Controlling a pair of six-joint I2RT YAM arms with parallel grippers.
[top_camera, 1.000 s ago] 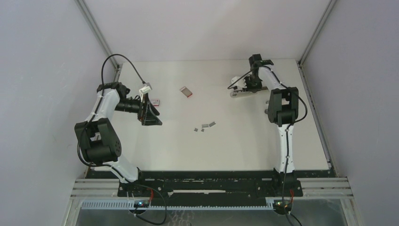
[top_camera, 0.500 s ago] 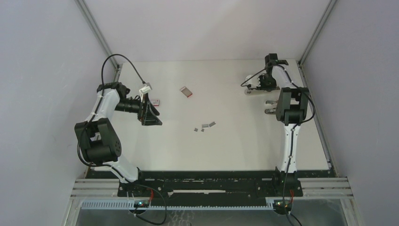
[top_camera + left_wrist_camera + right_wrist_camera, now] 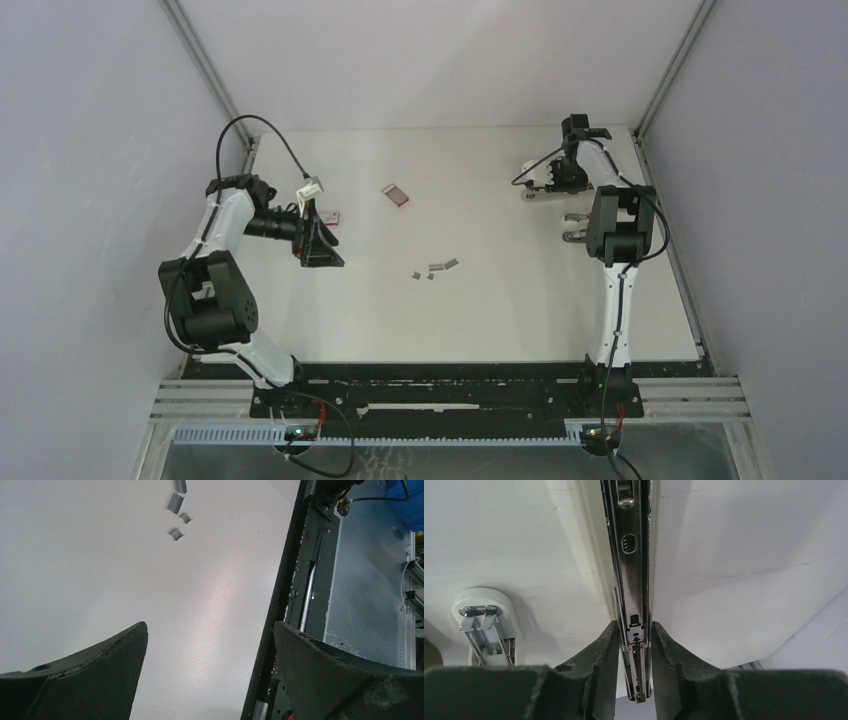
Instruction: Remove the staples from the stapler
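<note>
Nearest me, in the middle of the table (image 3: 500,310), the staples (image 3: 437,268) lie as a loose cluster of short grey strips. They have not shifted in the last second. Seen from the left wrist, they look like tiny folded metal channels, some a little longer than others.

The left gripper (image 3: 318,243) hangs off to the left, jaws spread wide and empty. It has not moved either, and it stays well apart from the strips.

Past it lie two small red-and-white boxes (image 3: 397,194), untouched.

The change is at the far right. A second ago the right gripper (image 3: 553,185) held the stapler (image 3: 535,192) further in. It has since carried it out towards the far right corner and now sits almost still. Its fingers (image 3: 606,645) are clamped on the stapler's chrome rail (image 3: 629,545), which runs straight out between them.

I'd guess the emptying is done or nearly so. Whether any strips remain in the rail, I cannot tell.
</note>
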